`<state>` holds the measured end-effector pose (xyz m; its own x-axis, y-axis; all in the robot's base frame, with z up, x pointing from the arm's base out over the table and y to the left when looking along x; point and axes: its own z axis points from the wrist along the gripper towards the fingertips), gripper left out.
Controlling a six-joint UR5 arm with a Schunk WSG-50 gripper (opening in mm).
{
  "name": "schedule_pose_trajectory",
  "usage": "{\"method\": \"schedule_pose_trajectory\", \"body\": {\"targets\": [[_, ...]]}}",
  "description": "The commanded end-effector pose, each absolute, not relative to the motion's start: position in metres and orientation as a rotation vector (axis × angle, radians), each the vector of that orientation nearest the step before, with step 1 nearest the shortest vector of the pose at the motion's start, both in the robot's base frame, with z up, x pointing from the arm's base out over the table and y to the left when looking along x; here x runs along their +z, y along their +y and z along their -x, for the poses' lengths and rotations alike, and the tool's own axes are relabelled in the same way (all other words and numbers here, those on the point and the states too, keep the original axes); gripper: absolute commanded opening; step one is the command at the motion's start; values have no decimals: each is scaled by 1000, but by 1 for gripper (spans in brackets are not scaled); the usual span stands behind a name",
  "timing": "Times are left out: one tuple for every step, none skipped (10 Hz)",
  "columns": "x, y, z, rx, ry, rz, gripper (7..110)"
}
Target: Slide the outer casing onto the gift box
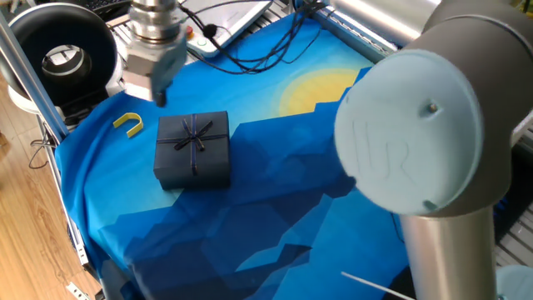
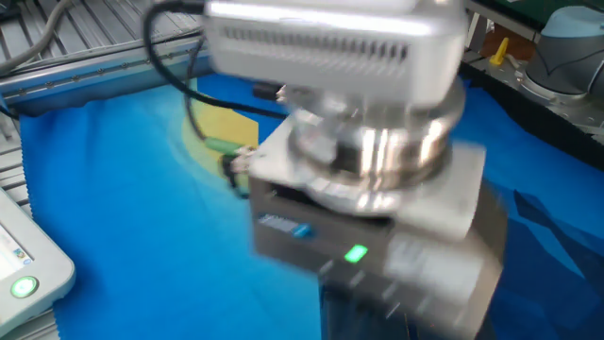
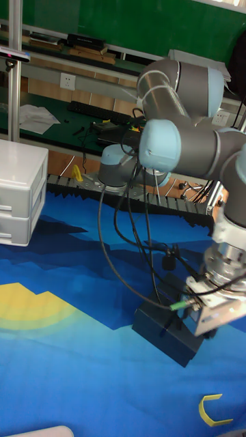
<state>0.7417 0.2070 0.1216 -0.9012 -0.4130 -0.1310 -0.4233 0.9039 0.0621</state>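
The square dark navy ribbon-crossed outer casing [image 1: 193, 148] sits fully down over the gift box on the blue cloth [image 1: 275, 192], while the gripper [image 1: 158, 93], empty and finger spacing unreadable, hangs just beside it, best lifting clear without nudging it.
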Motion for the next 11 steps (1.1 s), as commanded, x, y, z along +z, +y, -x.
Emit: {"method": "schedule_pose_trajectory", "body": {"targets": [[134,236,-826,55,2843,449,7],[132,244,-841,87,2826,441,7],[134,250,-850,114,2791,452,7],[133,254,-844,143,2809,465,7],[132,255,-839,153,2831,457,7],[129,248,-832,122,2870,444,7],[127,240,-828,81,2894,440,7],[126,237,-825,67,2907,440,7],[126,237,-825,66,2904,446,7],[127,237,-825,67,2902,455,7],[127,238,-820,84,2901,460,7]]}}
